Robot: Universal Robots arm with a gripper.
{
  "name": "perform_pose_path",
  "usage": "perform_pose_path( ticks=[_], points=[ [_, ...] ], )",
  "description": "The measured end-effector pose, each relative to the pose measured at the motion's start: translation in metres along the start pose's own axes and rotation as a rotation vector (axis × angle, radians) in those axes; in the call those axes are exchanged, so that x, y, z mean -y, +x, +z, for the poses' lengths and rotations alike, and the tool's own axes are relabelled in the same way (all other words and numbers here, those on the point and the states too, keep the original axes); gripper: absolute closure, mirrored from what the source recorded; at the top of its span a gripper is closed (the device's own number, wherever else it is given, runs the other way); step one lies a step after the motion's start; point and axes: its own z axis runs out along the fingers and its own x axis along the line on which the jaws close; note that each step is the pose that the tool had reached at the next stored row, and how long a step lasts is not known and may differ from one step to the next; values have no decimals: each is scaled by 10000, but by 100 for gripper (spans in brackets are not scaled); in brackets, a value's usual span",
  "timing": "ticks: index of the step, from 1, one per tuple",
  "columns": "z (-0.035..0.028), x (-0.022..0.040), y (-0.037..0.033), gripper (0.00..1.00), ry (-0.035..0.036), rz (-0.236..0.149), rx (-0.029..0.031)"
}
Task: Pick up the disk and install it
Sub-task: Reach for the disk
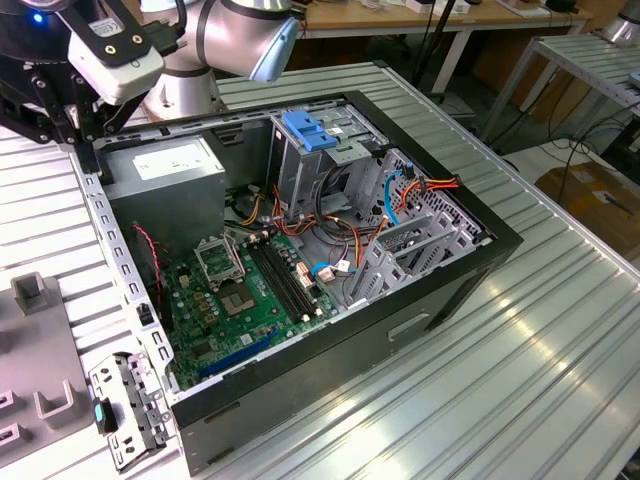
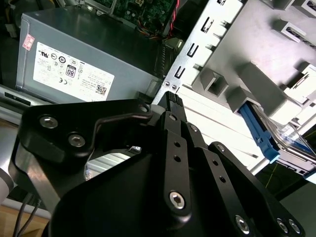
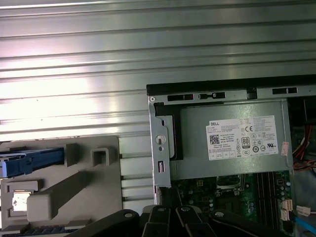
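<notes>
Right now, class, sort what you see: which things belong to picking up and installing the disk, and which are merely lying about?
Belongs to the job:
disk, sitting in the grey holder
gripper
metal cage with the blue top, probably where the disk goes

Just lying about:
power-supply box
motherboard
cables
bracket outside the case
</notes>
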Motion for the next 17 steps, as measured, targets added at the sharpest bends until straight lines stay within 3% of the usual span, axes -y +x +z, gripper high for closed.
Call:
perform_pose_path(
  ticks=[17],
  points=[
    [2, 5, 56, 89, 0, 0, 0]
  ],
)
